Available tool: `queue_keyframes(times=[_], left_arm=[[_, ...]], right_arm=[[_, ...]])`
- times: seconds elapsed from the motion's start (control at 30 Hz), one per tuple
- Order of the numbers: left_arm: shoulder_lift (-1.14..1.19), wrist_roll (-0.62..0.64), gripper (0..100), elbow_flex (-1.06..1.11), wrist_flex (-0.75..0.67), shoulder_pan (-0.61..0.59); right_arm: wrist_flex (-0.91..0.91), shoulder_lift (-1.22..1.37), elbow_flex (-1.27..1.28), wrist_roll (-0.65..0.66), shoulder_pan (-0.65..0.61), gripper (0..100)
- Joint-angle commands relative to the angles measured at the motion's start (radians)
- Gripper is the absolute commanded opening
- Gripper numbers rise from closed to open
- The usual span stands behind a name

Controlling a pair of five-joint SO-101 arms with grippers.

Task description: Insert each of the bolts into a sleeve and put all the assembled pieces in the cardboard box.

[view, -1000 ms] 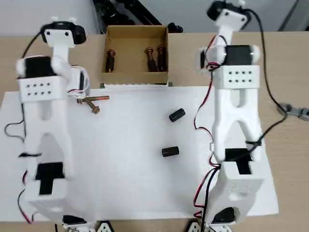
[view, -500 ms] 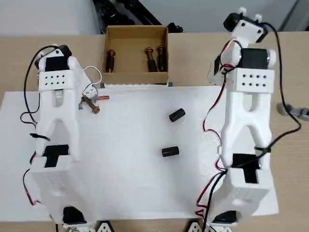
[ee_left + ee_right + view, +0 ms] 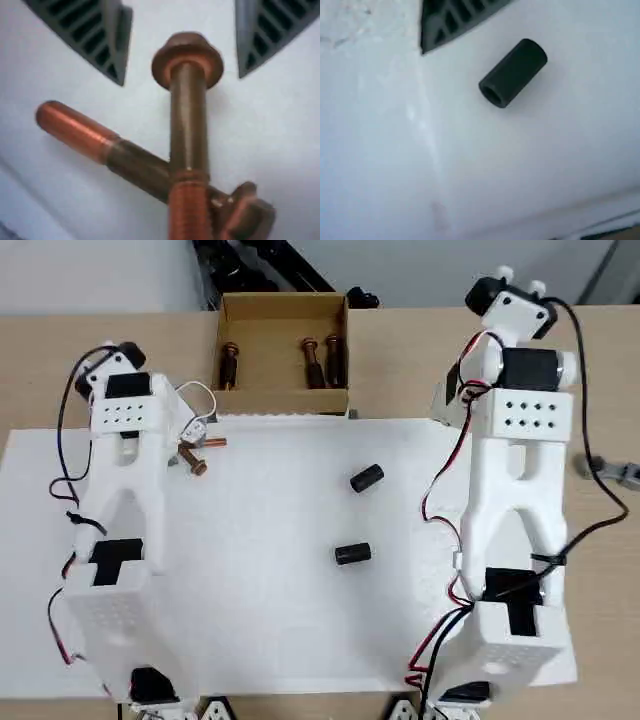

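A wooden desk (image 3: 600, 360) carries a white foam board (image 3: 260, 620), with two white robot arms working over it side by side. The left arm (image 3: 120, 470) leans over the board's far left corner. The right arm (image 3: 515, 470) stretches toward the far right edge.

Just beyond the board, the open cardboard box (image 3: 283, 400) holds three assembled pieces (image 3: 312, 362), which appear to be bolts already in their sleeves.

Two copper-coloured bolts are loose on the board and lie crossed under the left arm. The upper bolt (image 3: 189, 125) rests across the shank of the lower bolt (image 3: 100, 145). The left jaws are spread wide and hold nothing, one to either side of the upper bolt's flanged head and clear of it.

Two black sleeves lie well apart from the bolts near the board's middle, one (image 3: 367, 478) farther from the arms' bases than the other (image 3: 352, 553). A black sleeve (image 3: 513, 73) lies on its side below the right wrist camera. Whether the right jaws are parted or closed cannot be told.

The crossing looks like the main hazard. If the left jaws close on the upper bolt, they could snag or drag the one beneath. A grip at the head alone could also let the long shank sag or swing, spoiling its line into a sleeve. The round sleeves could roll on the smooth board if nudged.
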Motion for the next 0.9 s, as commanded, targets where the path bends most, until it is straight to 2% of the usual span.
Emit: queue_keyframes(times=[0.0, 0.13, 0.4, 0.7, 0.87], left_arm=[[-0.008, 0.009, 14, 0.004, -0.025, 0.008], [-0.008, 0.009, 14, 0.004, -0.029, 0.006], [-0.008, 0.009, 14, 0.124, -0.149, 0.006], [-0.008, 0.008, 14, 0.147, -0.152, 0.003], [-0.008, 0.005, 5, 0.147, -0.152, -0.002]], right_arm=[[-0.018, -0.054, -0.005, -0.003, 0.004, 15.4], [-0.016, -0.054, -0.005, -0.003, 0.004, 15.4], [-0.012, -0.054, -0.005, -0.005, 0.004, 15.4], [-0.008, -0.059, -0.005, -0.008, 0.002, 15.4], [-0.007, -0.064, -0.005, -0.008, 0.002, 15.4]])
